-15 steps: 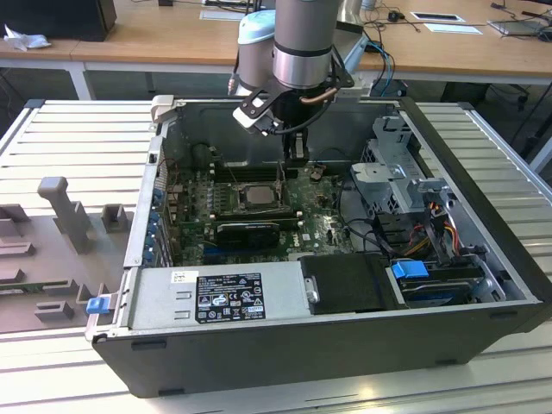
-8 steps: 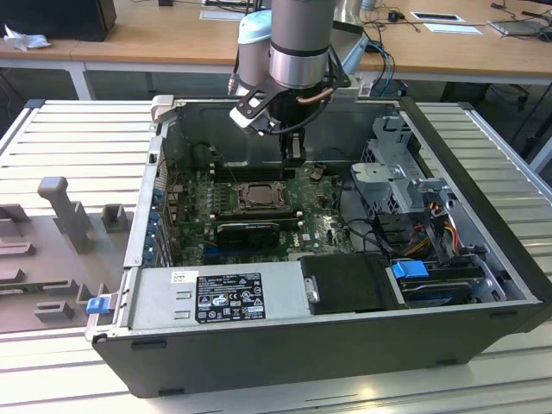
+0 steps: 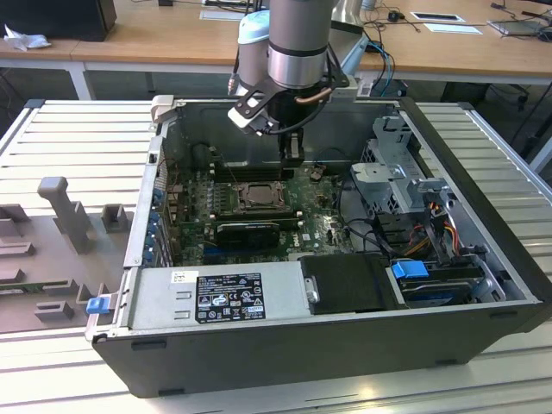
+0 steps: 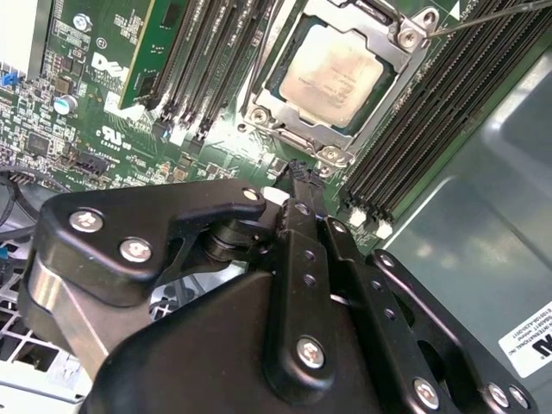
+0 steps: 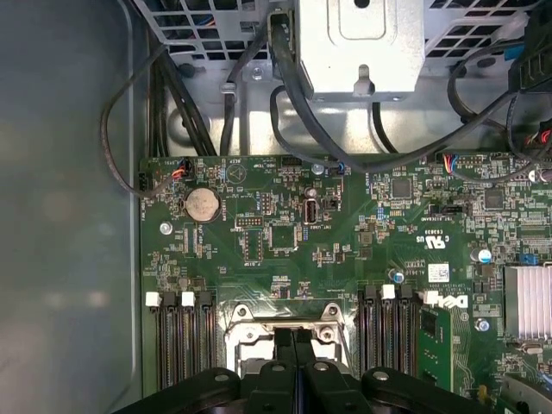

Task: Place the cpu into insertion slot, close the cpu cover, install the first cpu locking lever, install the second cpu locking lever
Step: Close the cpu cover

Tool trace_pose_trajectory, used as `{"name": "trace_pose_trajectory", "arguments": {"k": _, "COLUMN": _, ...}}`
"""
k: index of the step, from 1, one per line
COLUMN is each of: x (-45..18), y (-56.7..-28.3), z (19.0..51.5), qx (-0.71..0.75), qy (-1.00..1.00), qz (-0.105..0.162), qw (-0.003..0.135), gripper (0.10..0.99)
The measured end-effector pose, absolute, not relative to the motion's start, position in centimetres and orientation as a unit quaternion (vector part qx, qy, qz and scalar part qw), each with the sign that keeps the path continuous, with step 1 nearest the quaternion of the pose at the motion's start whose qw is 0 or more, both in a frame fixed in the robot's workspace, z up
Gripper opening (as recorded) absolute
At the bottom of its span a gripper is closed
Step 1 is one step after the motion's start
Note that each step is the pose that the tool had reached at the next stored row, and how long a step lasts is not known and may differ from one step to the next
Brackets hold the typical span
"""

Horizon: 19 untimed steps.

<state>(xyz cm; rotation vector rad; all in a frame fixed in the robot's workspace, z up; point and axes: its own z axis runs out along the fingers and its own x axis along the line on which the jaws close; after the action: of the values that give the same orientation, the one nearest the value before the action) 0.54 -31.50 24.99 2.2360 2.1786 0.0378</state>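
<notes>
The jaws are together and empty, just beside the closed cover; the cpu lies in its window.

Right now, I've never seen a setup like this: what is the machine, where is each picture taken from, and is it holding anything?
A robot arm reaches down into an open computer case lying on its side. The exterior view comes from a camera off the arm. Both wrist views come from cameras riding on the arm and look past its gripper. On the green motherboard, the cpu sits in place, with the cpu cover closed down over its edges. The gripper is shut, apparently empty, close beside the cover.
</notes>
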Motion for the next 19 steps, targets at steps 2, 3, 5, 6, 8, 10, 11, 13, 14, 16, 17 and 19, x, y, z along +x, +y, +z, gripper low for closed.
{"name": "trace_pose_trajectory", "arguments": {"k": 2, "x": 0.51, "y": -31.5, "z": 24.98, "qx": 0.716, "qy": 0.698, "qz": 0.012, "qw": 0.01, "gripper": 0.106}}
{"name": "trace_pose_trajectory", "arguments": {"k": 3, "x": 0.49, "y": -31.5, "z": 24.98, "qx": 0.716, "qy": 0.698, "qz": 0.012, "qw": 0.01, "gripper": 0.106}}
{"name": "trace_pose_trajectory", "arguments": {"k": 5, "x": 0.44, "y": -31.5, "z": 24.98, "qx": 0.716, "qy": 0.698, "qz": 0.012, "qw": 0.01, "gripper": 0.106}}
{"name": "trace_pose_trajectory", "arguments": {"k": 6, "x": 0.41, "y": -31.5, "z": 24.98, "qx": 0.716, "qy": 0.698, "qz": 0.012, "qw": 0.01, "gripper": 0.106}}
{"name": "trace_pose_trajectory", "arguments": {"k": 8, "x": 0.35, "y": -31.5, "z": 24.99, "qx": 0.716, "qy": 0.698, "qz": 0.012, "qw": 0.01, "gripper": 0.106}}
{"name": "trace_pose_trajectory", "arguments": {"k": 10, "x": 0.32, "y": -31.5, "z": 24.98, "qx": 0.716, "qy": 0.698, "qz": 0.012, "qw": 0.01, "gripper": 0.106}}
{"name": "trace_pose_trajectory", "arguments": {"k": 11, "x": 0.3, "y": -31.5, "z": 24.98, "qx": 0.716, "qy": 0.698, "qz": 0.012, "qw": 0.01, "gripper": 0.106}}
{"name": "trace_pose_trajectory", "arguments": {"k": 13, "x": 0.24, "y": -31.5, "z": 24.98, "qx": 0.716, "qy": 0.698, "qz": 0.012, "qw": 0.01, "gripper": 0.106}}
{"name": "trace_pose_trajectory", "arguments": {"k": 14, "x": 0.23, "y": -31.5, "z": 24.98, "qx": 0.716, "qy": 0.698, "qz": 0.012, "qw": 0.01, "gripper": 0.106}}
{"name": "trace_pose_trajectory", "arguments": {"k": 16, "x": 0.19, "y": -31.5, "z": 24.98, "qx": 0.716, "qy": 0.698, "qz": 0.012, "qw": 0.01, "gripper": 0.106}}
{"name": "trace_pose_trajectory", "arguments": {"k": 17, "x": 0.16, "y": -31.5, "z": 24.98, "qx": 0.716, "qy": 0.698, "qz": 0.012, "qw": 0.01, "gripper": 0.106}}
{"name": "trace_pose_trajectory", "arguments": {"k": 19, "x": 0.14, "y": -31.5, "z": 24.99, "qx": 0.716, "qy": 0.698, "qz": 0.012, "qw": 0.01, "gripper": 0.106}}
